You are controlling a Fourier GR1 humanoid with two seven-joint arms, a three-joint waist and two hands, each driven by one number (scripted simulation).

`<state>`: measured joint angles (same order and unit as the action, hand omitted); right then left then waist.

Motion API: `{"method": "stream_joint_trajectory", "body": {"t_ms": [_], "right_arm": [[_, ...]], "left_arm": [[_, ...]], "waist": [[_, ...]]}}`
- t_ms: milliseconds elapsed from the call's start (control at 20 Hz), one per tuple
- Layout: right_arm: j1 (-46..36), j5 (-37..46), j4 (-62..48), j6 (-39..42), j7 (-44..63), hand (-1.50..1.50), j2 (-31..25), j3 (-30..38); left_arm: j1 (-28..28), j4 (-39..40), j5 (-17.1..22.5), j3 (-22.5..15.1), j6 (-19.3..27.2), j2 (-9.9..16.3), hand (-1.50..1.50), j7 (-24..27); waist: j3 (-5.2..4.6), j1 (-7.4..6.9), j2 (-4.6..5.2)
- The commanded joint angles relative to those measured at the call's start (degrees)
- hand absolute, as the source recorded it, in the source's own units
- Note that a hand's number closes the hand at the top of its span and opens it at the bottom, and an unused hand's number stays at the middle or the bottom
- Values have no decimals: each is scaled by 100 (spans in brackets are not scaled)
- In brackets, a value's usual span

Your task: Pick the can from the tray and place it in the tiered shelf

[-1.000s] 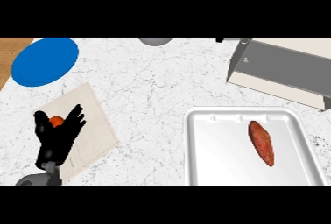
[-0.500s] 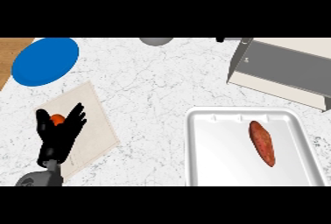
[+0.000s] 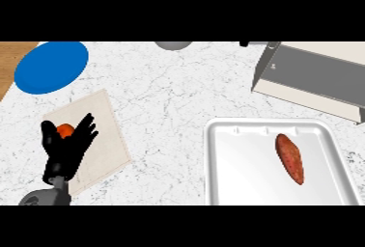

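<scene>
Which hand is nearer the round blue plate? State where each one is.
Left. The black left hand is over the beige square mat, below the round blue plate in view. The right hand does not show.

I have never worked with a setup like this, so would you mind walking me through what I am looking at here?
This is one picture, taken as if from the head of a humanoid robot, looking steeply down at a white marbled counter. At the lower left you see its left hand, black on a grey forearm, with the fingers straight; it holds nothing. It lies over a pale cutting board, partly covering a small orange object. The right hand is out of view. At the right is a white tray holding one reddish-brown sweet potato; no can is visible on it. Above that stands a grey tiered shelf. A blue plate sits at the upper left, and a grey round thing is cut off by the top edge.
</scene>
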<state>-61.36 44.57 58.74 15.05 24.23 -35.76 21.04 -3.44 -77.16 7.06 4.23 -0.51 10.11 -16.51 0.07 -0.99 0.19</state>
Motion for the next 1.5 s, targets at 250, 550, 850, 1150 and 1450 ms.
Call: {"method": "stream_joint_trajectory", "body": {"t_ms": [250, 550, 850, 1150, 1450], "right_arm": [[-612, 241, -1398, -575, -694, 150, -273, -193], [-621, 68, -2169, -896, -1559, 150, -532, 34], [-705, 337, -2209, -861, -1439, 150, -371, -390], [-874, -332, -2238, -1556, -905, -150, -276, 517], [-936, -1033, -2069, -1656, -924, -150, -205, 1054]], "left_arm": [[-111, 109, -140, -40, 169, -161, 0, -46], [526, -226, 28, 45, -279, 69, 0, 155], [-66, 172, -3, 74, -129, -54, 0, -77], [127, 4, -132, 19, -75, -68, 0, 86], [159, -55, -82, 116, -93, -6, 0, 28]], "waist": [[-8, 13, 1], [-6, -44, 8], [-9, 18, 11], [-6, -7, 8], [-6, 50, -23]]}}
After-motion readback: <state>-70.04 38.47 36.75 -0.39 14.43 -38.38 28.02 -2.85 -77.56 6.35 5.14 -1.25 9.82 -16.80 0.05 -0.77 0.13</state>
